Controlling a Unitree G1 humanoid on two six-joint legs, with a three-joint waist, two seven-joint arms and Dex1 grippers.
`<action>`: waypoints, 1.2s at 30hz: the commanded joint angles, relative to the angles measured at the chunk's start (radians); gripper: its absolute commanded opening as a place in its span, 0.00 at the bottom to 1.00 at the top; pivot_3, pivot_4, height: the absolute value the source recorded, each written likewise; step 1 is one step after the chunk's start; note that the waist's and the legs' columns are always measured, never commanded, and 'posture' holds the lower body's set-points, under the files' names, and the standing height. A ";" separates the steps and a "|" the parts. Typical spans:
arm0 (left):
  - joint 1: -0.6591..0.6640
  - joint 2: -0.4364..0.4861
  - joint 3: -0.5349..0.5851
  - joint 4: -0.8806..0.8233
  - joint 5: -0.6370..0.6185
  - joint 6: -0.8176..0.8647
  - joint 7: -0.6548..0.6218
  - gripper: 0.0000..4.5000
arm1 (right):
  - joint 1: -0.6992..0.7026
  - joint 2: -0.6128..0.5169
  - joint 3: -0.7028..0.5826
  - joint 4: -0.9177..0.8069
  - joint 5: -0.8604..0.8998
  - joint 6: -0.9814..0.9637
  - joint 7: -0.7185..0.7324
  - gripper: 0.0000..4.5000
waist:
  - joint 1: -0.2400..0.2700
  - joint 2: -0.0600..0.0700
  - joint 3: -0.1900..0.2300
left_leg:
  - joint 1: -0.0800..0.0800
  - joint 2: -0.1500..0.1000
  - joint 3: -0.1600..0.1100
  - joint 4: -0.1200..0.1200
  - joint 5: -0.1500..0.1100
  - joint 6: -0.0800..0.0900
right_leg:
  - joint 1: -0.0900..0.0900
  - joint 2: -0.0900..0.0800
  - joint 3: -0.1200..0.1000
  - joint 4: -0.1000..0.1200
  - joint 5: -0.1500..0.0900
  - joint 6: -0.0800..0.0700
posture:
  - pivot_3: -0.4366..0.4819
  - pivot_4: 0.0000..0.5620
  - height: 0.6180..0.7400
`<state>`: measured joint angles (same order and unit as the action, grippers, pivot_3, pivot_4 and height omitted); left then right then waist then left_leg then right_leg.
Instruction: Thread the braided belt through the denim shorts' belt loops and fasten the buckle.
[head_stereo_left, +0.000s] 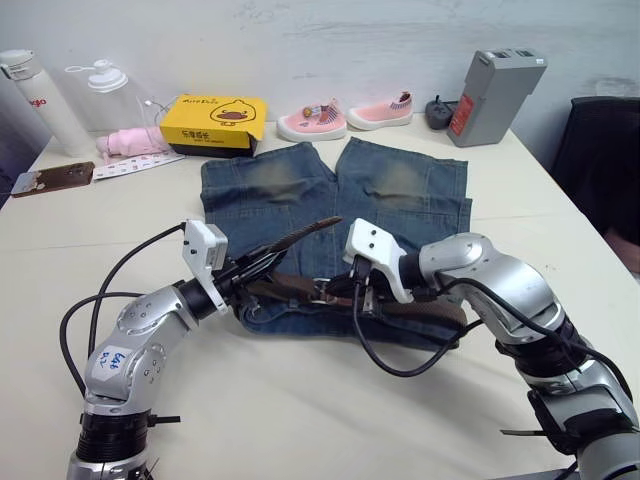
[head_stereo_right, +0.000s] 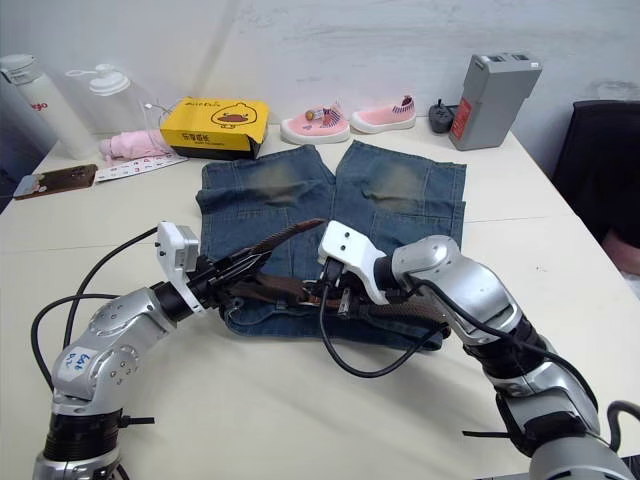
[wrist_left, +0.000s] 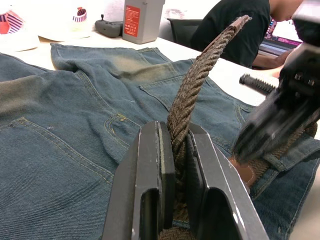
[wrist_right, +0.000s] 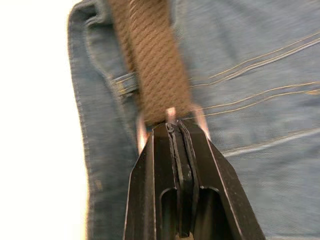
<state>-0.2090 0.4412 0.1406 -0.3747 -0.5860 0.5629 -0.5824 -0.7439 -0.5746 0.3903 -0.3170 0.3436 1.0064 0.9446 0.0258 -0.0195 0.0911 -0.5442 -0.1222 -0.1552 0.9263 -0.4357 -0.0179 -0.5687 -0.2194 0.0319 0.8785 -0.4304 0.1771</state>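
Gripping the braided belt (wrist_left: 192, 85) near its free end, my left gripper (wrist_left: 175, 165) has both fingers pressed tight on the strap, which rises out between them and arcs upward, its tip in the air above the denim shorts (head_stereo_left: 300, 195). Just beside it to my right, my right gripper (wrist_right: 176, 131) is clamped at the buckle (wrist_right: 170, 117), the silver frame showing on either side of my fingertips and the woven strap running on beyond them along the waistband. A belt loop (wrist_right: 122, 82) sits beside the strap there. The shorts lie flat on the table (head_stereo_left: 330, 400), legs pointing away from me.
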 joint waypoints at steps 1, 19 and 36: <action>0.004 0.008 0.021 -0.024 -0.007 -0.017 0.002 0.11 | -0.029 0.027 0.000 0.041 0.017 -0.036 0.024 0.02 | 0.000 0.000 0.000 | 0.000 0.000 0.000 0.000 0.000 0.000 | 0.000 0.000 0.000 0.000 0.000 0.000 | 0.48 0.27 0.05; 0.018 0.009 0.025 -0.042 -0.016 -0.014 0.015 0.11 | -0.098 0.053 0.040 0.212 -0.033 -0.151 0.082 0.02 | -0.001 0.001 0.000 | 0.000 0.000 0.000 0.000 0.000 0.000 | 0.000 0.000 0.000 0.000 0.000 0.000 | 0.48 0.27 0.05; 0.006 0.014 0.014 -0.029 -0.004 -0.028 0.004 0.11 | -0.120 0.096 0.178 0.276 -0.143 -0.177 0.116 0.02 | -0.005 0.001 0.000 | 0.001 0.000 0.000 0.000 0.000 -0.001 | 0.000 0.001 0.000 0.001 0.000 0.000 | 0.48 0.27 0.05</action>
<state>-0.1886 0.4459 0.1448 -0.3798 -0.5873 0.5592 -0.5692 -0.8521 -0.4950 0.5327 -0.0649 0.2201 0.8243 1.0561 0.0208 -0.0189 0.0912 -0.5429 -0.1218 -0.1551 0.9259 -0.4359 -0.0184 -0.5687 -0.2189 0.0319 0.8792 -0.4303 0.1773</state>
